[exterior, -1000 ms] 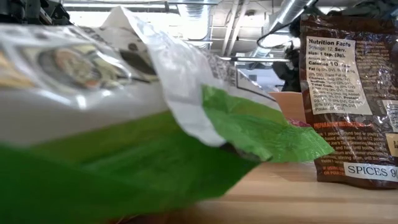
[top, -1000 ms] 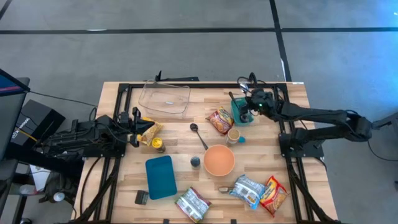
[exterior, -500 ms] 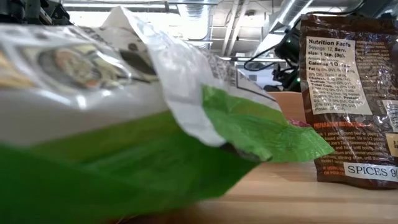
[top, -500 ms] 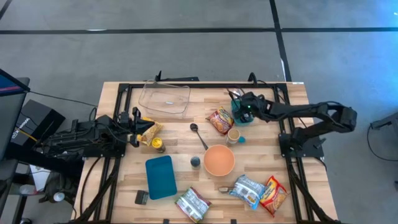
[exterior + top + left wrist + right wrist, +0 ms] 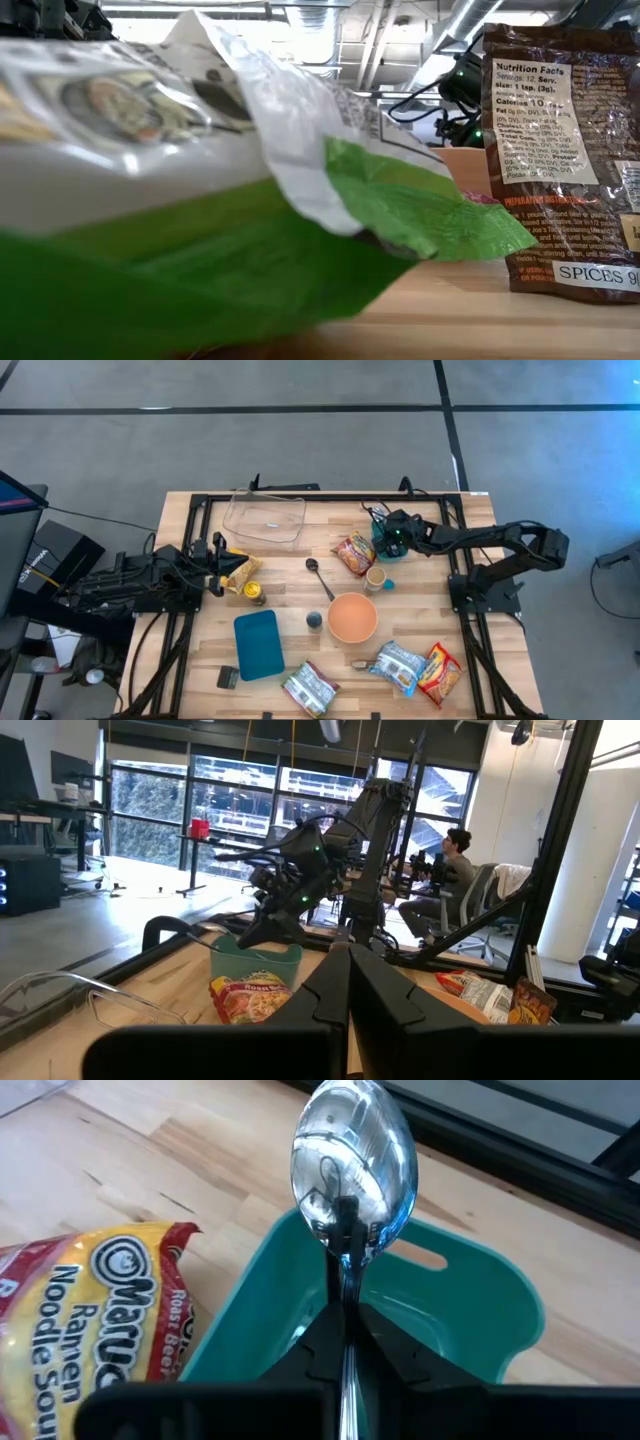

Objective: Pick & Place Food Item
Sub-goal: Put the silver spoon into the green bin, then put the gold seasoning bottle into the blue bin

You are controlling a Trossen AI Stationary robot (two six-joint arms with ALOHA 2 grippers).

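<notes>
Wooden table [image 5: 290, 605]: right hand [image 5: 392, 538] clamped on spoon [image 5: 352, 1155], above teal bin [image 5: 470, 1320], beside ramen packet [image 5: 90, 1315].

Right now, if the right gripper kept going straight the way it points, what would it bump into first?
Probably the teal container: the right gripper, shut on a spoon, points into it. Depth is unclear.

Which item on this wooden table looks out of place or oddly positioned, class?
The green-and-white food packet lies right against the low camera, blocking most of that view. Also, the right gripper is shut on a shiny metal spoon above the teal plastic container, not on food.
</notes>
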